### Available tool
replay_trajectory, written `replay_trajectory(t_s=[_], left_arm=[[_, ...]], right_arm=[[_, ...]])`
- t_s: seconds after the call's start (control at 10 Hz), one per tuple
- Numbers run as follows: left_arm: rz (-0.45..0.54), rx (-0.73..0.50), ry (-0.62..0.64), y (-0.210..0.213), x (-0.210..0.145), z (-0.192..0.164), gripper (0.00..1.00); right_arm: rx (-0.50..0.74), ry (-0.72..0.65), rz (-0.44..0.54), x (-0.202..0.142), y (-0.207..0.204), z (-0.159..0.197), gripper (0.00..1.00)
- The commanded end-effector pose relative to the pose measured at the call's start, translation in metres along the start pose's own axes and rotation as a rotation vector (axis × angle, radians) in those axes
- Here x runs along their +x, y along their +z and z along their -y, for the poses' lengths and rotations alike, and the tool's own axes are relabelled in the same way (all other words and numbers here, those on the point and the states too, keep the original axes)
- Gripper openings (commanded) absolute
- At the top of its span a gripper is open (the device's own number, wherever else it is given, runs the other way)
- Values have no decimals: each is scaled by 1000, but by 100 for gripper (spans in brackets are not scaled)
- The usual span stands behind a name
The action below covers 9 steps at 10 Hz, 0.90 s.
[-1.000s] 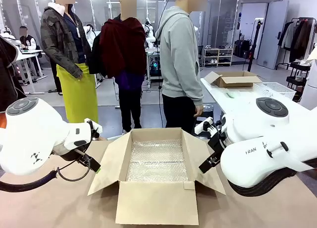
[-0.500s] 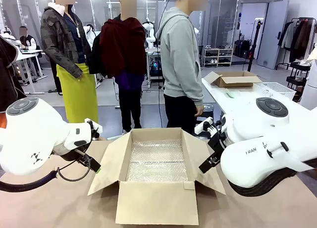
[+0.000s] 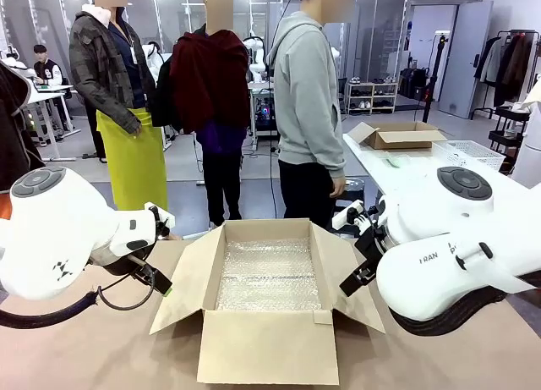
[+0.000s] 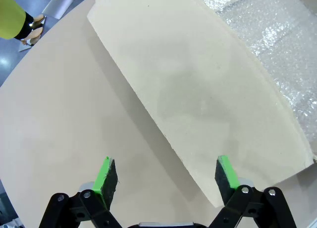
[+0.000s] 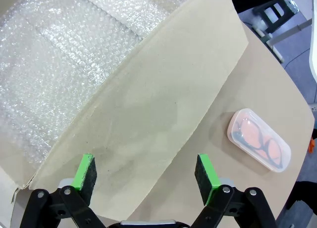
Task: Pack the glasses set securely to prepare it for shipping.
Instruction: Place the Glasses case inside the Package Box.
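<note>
Front view: we list one open cardboard box at mid-surface, lined with bubble wrap. The left arm and right arm flank it. A person stands at the far side.

Left wrist view: we note the left pincer spread wide and holding nothing, above the bare surface and a spread box flap.

Right wrist view: we note the right pincer spread wide and holding nothing, over the opposite flap. One pale glasses case with a translucent top and dark-framed glasses inside lies flat on the surface, near that flap but apart from it.
</note>
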<state>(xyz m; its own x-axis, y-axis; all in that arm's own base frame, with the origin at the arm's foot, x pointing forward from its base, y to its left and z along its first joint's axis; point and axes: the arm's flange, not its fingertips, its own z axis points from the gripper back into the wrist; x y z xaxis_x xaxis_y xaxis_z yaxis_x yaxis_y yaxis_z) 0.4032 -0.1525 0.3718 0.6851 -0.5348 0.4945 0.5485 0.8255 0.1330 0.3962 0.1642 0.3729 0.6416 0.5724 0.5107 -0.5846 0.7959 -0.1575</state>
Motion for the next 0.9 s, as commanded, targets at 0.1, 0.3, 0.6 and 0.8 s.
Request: replay_trajectory(t_s=[0.1, 0.3, 0.6, 0.8], left_arm=[[4, 14, -64, 35, 3, -2, 100], [-8, -85, -73, 76, 6, -5, 100], [36, -97, -104, 132, 4, -2, 100], [41, -187, -145, 155, -4, 1, 100]], right_arm=[[55, 64, -41, 0, 34, 37, 100], [75, 121, -79, 3, 63, 66, 100], [152, 252, -161, 6, 85, 112, 100], [221, 351, -213, 8, 88, 151, 100]])
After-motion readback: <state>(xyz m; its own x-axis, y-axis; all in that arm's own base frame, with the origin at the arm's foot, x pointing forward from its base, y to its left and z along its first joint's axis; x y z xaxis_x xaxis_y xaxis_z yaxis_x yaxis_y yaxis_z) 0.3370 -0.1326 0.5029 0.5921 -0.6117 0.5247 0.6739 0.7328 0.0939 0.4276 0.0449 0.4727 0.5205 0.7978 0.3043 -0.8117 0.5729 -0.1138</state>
